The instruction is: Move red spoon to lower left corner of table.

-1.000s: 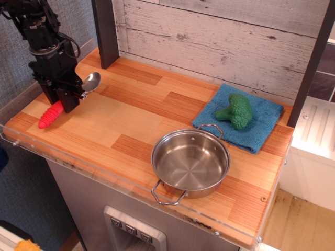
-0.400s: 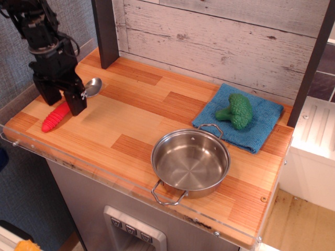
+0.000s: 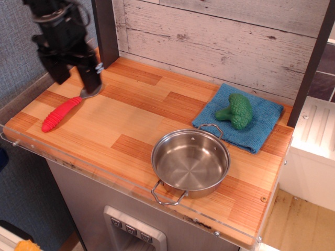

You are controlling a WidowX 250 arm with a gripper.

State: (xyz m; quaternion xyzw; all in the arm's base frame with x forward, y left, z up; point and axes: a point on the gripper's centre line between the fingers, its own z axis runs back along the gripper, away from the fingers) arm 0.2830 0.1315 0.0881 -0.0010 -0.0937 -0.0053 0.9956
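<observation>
The red spoon [image 3: 60,113] lies flat on the wooden table [image 3: 136,120] near its left front corner, red ribbed handle pointing to the front left, silver bowl at the far end partly hidden behind my finger. My black gripper [image 3: 76,78] hangs open above the bowl end of the spoon, lifted clear of it, with nothing between its fingers.
A steel pot [image 3: 190,162] with two handles stands at the front middle. A green broccoli [image 3: 236,111] lies on a blue cloth [image 3: 259,123] at the right. A dark post [image 3: 107,31] stands behind the gripper, and a plank wall runs along the back.
The gripper has let go of the spoon and risen up and back. The spoon now rests flat on the table by the left front corner.
</observation>
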